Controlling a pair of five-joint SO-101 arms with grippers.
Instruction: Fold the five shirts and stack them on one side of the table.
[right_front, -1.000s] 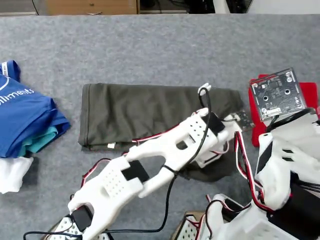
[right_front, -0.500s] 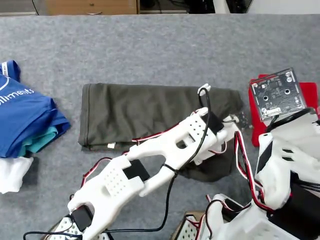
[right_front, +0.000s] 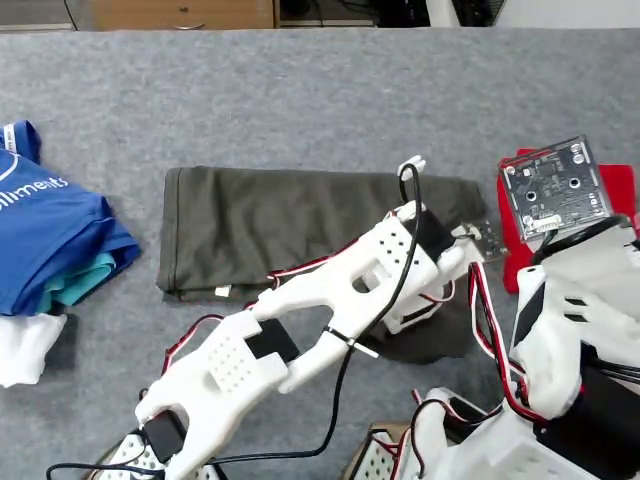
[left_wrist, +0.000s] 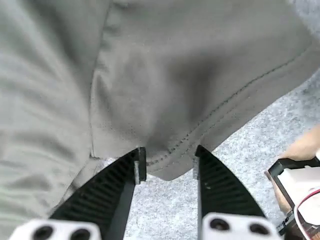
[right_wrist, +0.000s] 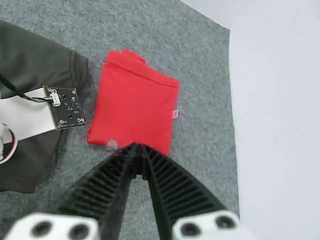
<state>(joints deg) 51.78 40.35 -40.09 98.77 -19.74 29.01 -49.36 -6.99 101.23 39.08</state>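
The olive shirt (right_front: 260, 225) lies part-folded as a long strip across the middle of the surface (right_front: 300, 90), with a loose flap hanging toward the near edge. The left claw (left_wrist: 167, 161) is released, its jaws straddling that flap's stitched hem, probably set there to pinch it and carry it over for the next fold. The right claw (right_wrist: 138, 148) is clenched on nothing and hovers above the folded red shirt (right_wrist: 134, 105) by the right edge. A blue shirt (right_front: 50, 235) lies bunched at the left edge. Bare surface toward the far edge gives room to fold. The red shirt crowds the right end.
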